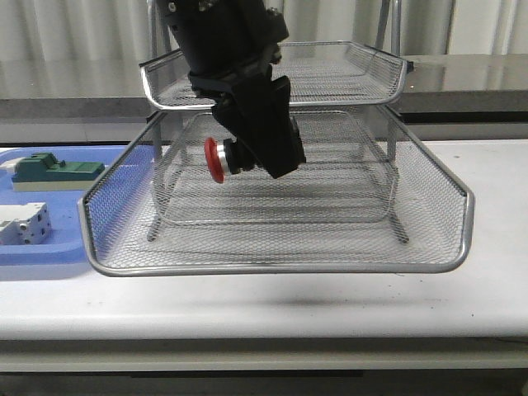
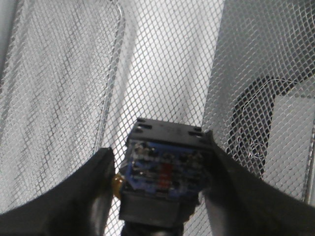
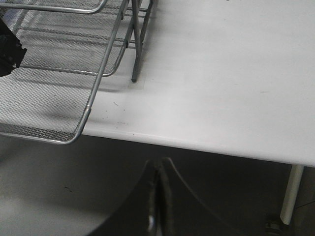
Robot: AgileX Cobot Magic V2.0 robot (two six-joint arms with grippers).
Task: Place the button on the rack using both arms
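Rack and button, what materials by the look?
The two-tier silver wire-mesh rack: looks like metal, an open diamond mesh with shiny solid rims and posts. The red-headed push button with a black-and-blue body, in the left gripper: probably glossy plastic, with a bright metallic-looking collar behind the head.

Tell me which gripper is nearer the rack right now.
Left. The left gripper is over the rack, letting go of the button. The right gripper is shut and empty, off the table's front edge beside the rack's corner.

White table (image 1: 495, 190) before a grey ledge (image 1: 470, 70), pale corrugated wall (image 1: 74, 29), dark floor (image 3: 44, 196).
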